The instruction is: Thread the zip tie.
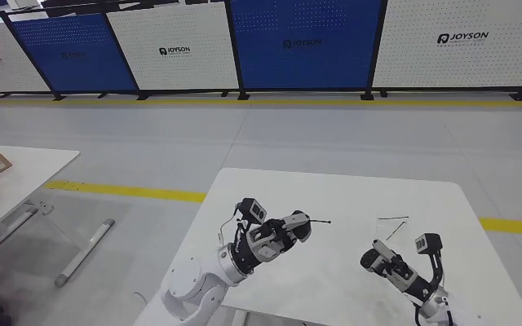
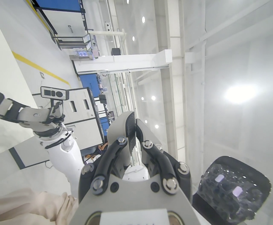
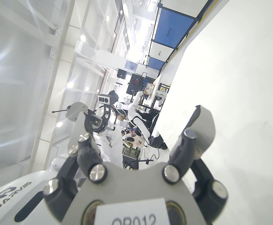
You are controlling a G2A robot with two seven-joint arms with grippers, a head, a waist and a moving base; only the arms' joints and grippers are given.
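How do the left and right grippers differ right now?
Left gripper is shut, while the right gripper is wide open. Left gripper pinches a zip tie with its end sticking out; right gripper holds nothing. Shared: both hang over the table, roughly facing each other.

Strong, even light fell from overhead across the hall. In the top view the white table (image 1: 342, 196) looked pale and almost washed out, while the side table (image 1: 33, 163) at the left threw a soft grey shadow on the floor (image 1: 49, 244). Round ceiling lamps (image 2: 143, 19) dotted the left wrist view (1 big flare (image 2: 238, 93) bloomed through haze), leaving the left gripper (image 2: 135, 119) partly backlit. Glare streaks crossed the right wrist view, and straight lines bowed toward both wrist views' edges.
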